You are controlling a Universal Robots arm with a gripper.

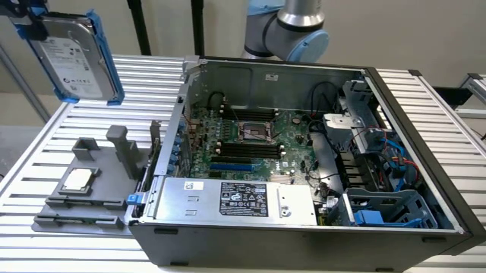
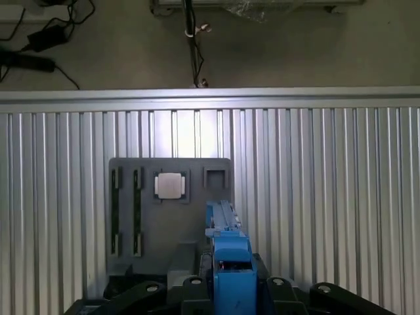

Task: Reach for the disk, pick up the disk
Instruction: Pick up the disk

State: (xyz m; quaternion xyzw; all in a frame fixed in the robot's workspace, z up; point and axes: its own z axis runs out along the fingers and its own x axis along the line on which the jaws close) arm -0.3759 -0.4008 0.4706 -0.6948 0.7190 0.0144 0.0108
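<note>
The disk (image 1: pixel 76 54), a silver-grey hard drive with a white label and blue carrier rails, hangs upright in the air at the exterior view's upper left, high above the slatted table. My gripper (image 1: pixel 27 17) grips it from above, dark against the frame's corner. In the wrist view, the disk's blue rail (image 2: pixel 230 259) stands edge-on between my gripper's (image 2: pixel 231 289) black fingers, which are shut on it. The disk is well above the grey fixture plate.
A grey fixture plate (image 1: pixel 65 213) with upright posts carries a small square silver chip (image 1: pixel 78 180) below the disk. The open computer case (image 1: pixel 410 91) fills the table's middle and right, with a silver power supply box (image 1: pixel 190 199) along its front edge. The arm's joint (image 1: pixel 297 31) rises behind the case.
</note>
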